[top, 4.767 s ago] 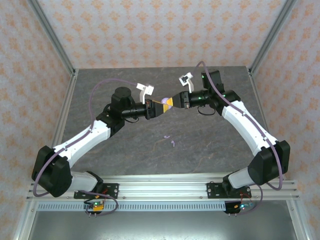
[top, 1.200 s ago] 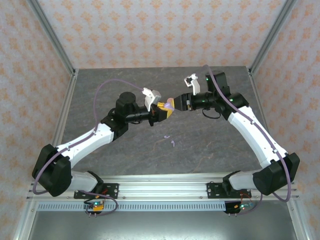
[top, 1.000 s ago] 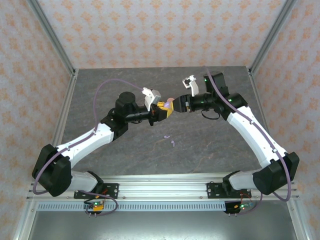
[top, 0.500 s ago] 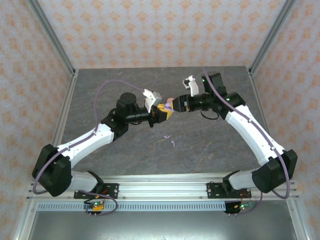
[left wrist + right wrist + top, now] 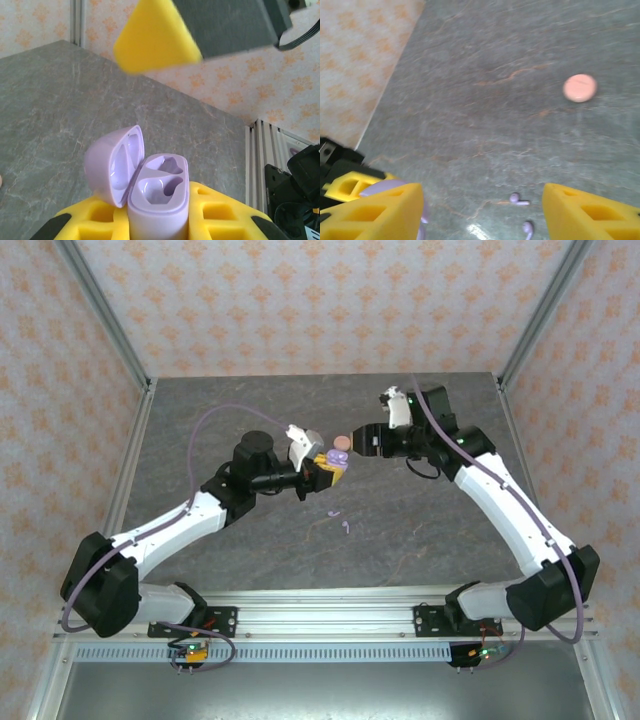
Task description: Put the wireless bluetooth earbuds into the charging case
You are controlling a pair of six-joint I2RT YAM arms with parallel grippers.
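A lilac charging case (image 5: 159, 192) stands upright with its lid (image 5: 112, 162) hinged open and both sockets empty. My left gripper (image 5: 159, 222) is shut on its lower body between yellow pads; from above, this gripper (image 5: 331, 466) holds the case (image 5: 337, 457) over the table's middle. My right gripper (image 5: 362, 439) hangs just right of the case, open and empty, and one of its yellow fingers (image 5: 155, 37) hangs above the case. Two lilac earbuds (image 5: 519, 200) (image 5: 527, 228) lie on the table under the right gripper (image 5: 480, 210), also seen from above (image 5: 334, 513) (image 5: 347, 528). The pale pink earbuds are out of view.
A round pink case (image 5: 579, 87) lies shut on the grey stone-patterned table (image 5: 250, 410), close behind the two grippers (image 5: 342, 442). Metal frame posts and patterned walls bound the table on three sides.
My right gripper has let go at the case, opened and drawn back slightly to the right. The lilac case now stands with its lid open in my left gripper.
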